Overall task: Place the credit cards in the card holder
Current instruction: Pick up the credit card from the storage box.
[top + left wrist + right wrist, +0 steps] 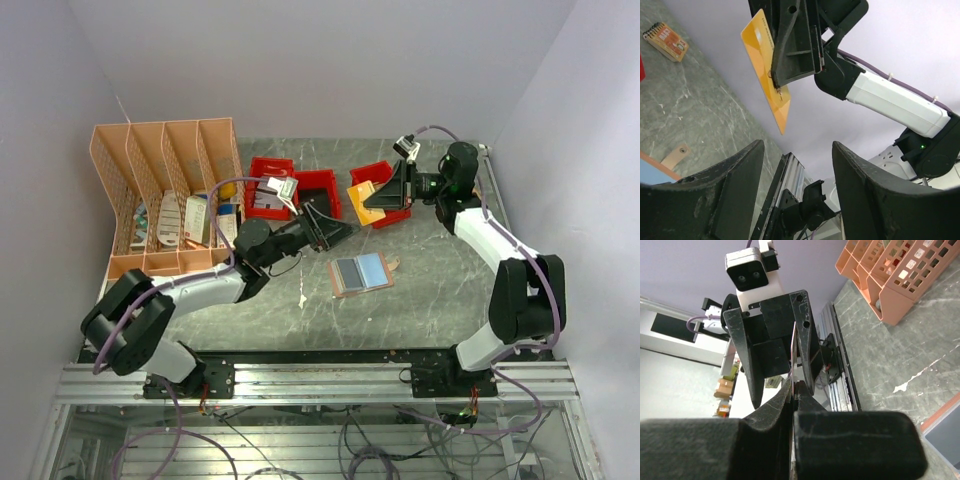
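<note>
The card holder [361, 273] lies unfolded on the table's middle, with a light blue credit card [373, 266] on its right panel. Its snap tab [678, 153] shows in the left wrist view. My right gripper [373, 197] [794, 384] hangs above and behind it, shut on an orange-yellow credit card [360, 192] [765, 65] that it holds roughly flat. In the right wrist view this card [793, 347] is a thin line. My left gripper [345, 228] [797, 145] faces that card from the left, open with nothing between its fingers and a gap to the card.
A big peach desk organizer [165, 190] stands at the back left. Three red bins [270, 185] [320, 190] [385, 178] sit behind the grippers. A small white scrap [302, 298] lies left of the card holder. A small orange pad [666, 41] lies farther off.
</note>
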Action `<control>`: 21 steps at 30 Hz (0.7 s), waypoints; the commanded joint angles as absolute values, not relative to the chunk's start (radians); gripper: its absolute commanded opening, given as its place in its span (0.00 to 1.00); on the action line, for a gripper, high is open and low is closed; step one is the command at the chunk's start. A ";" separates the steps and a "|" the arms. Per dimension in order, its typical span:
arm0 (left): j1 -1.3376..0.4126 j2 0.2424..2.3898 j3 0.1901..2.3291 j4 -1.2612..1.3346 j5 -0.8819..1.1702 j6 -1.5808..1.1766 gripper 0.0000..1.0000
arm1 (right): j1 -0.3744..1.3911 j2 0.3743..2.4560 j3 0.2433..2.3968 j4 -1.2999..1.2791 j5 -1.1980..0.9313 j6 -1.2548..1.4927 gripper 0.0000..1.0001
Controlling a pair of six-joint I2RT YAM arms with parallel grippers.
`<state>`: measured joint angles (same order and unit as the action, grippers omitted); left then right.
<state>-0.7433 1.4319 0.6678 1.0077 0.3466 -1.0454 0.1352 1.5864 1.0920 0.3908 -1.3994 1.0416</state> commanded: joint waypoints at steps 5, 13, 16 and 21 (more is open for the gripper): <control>-0.780 1.512 0.755 1.077 0.293 -1.008 0.59 | 0.146 1.524 1.067 0.389 -1.391 0.996 0.00; -0.788 1.571 0.805 1.097 0.333 -1.022 0.37 | 0.151 1.492 1.060 0.376 -1.384 0.975 0.00; -0.789 1.593 0.816 1.115 0.355 -1.032 0.17 | 0.152 1.479 1.055 0.370 -1.381 0.965 0.00; -0.789 1.594 0.789 1.150 0.376 -1.013 0.07 | 0.151 1.455 1.056 0.348 -1.395 0.869 0.14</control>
